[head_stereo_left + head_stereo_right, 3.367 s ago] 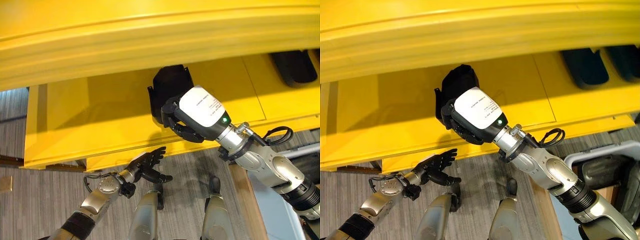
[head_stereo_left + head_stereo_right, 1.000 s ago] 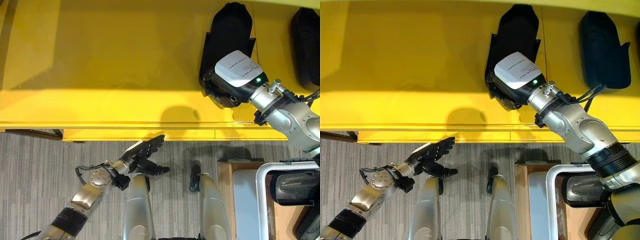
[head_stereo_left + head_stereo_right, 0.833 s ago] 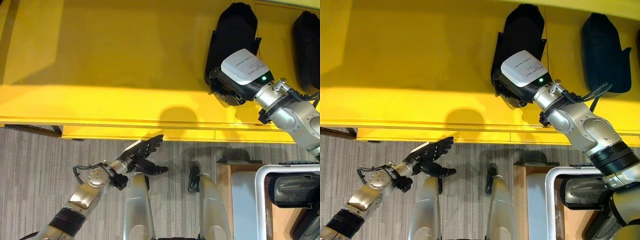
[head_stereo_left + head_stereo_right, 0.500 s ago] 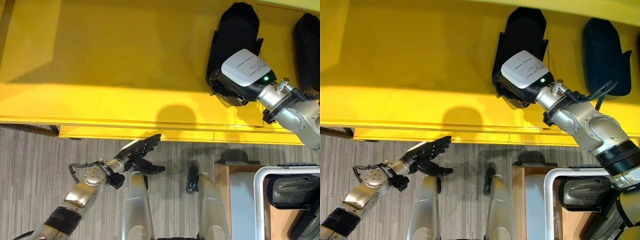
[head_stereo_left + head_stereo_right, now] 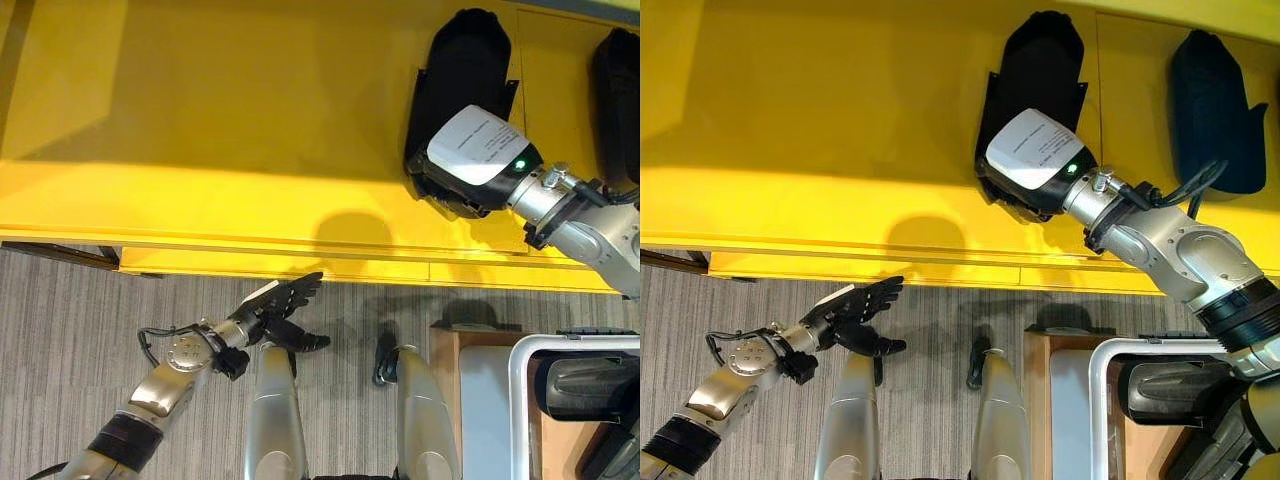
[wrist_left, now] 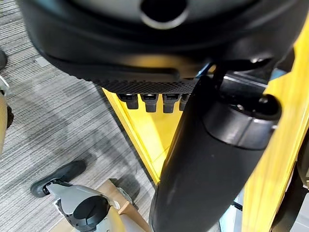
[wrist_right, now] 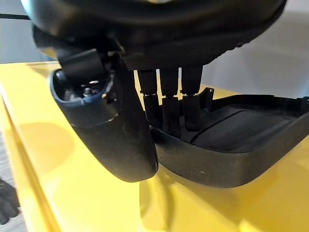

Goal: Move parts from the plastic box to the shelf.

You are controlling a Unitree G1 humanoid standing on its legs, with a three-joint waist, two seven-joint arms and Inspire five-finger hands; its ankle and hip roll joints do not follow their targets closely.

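The right hand point(image 5: 462, 178) is holding a black part point(image 5: 462, 75) just over the yellow shelf point(image 5: 230, 130); the left hand point(image 5: 280, 305) is hanging below, fingers extended.

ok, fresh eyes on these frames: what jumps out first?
The bright yellow shelf across the top, then the right hand with its fingers curled on a black part held just over that shelf. A second black part lies further right, and the left hand hangs open below the shelf edge.

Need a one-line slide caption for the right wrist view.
Right hand grips the edge of a black plastic part held just over the yellow shelf.
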